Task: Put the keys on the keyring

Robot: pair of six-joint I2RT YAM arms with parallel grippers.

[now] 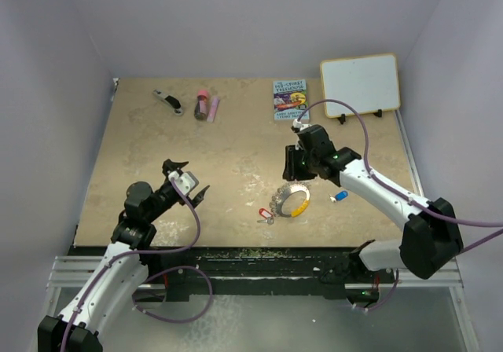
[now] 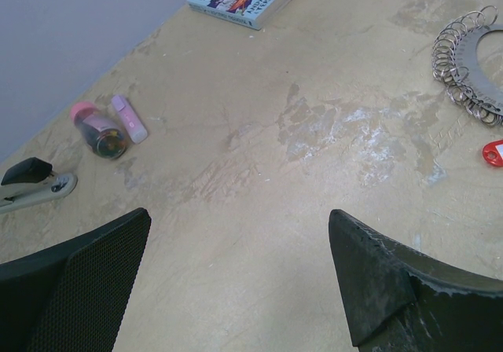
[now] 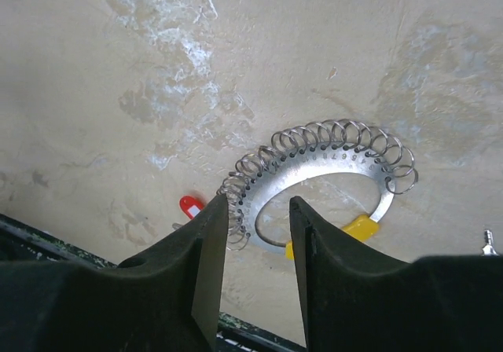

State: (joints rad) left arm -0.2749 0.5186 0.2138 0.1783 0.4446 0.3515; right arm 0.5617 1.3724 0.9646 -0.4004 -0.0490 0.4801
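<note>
Right fingers (image 3: 206, 250) hover parted over keyring (image 3: 314, 166).

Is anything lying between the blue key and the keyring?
Nothing visible. The blue key lies just right of the keyring, with only bare table between them. The right gripper, jaws apart, hangs over the ring's far side, and the red key sits at its left.

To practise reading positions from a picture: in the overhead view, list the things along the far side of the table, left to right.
black-and-silver clip tool → pink-capped tube → pale pink stick → book → whiteboard
</note>
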